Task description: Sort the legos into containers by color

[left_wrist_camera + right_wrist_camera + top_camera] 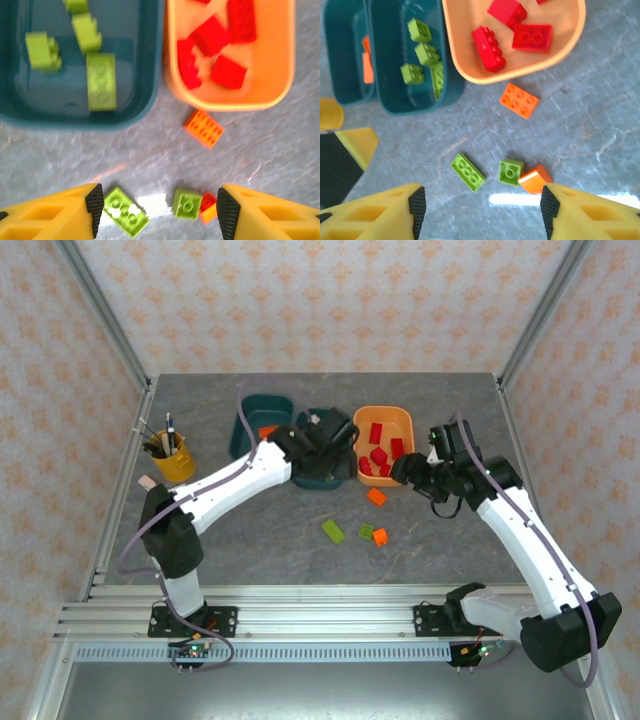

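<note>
Left wrist view: orange tub (281,97) holds red legos (227,71); adjoining teal tub (156,65) holds lime legos (101,80). Four loose legos (203,129) lie on the table (50,155) just outside the orange tub. Both the left gripper (160,215) and right gripper (482,212) gape, empty.

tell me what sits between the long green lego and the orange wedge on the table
A small square green lego, close beside the orange wedge and apart from the long green lego. The right wrist view shows it.

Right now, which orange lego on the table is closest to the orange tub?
The flat rectangular orange brick, lying just outside the orange tub. The other one, an orange wedge, sits farther off beside a small green brick.
</note>
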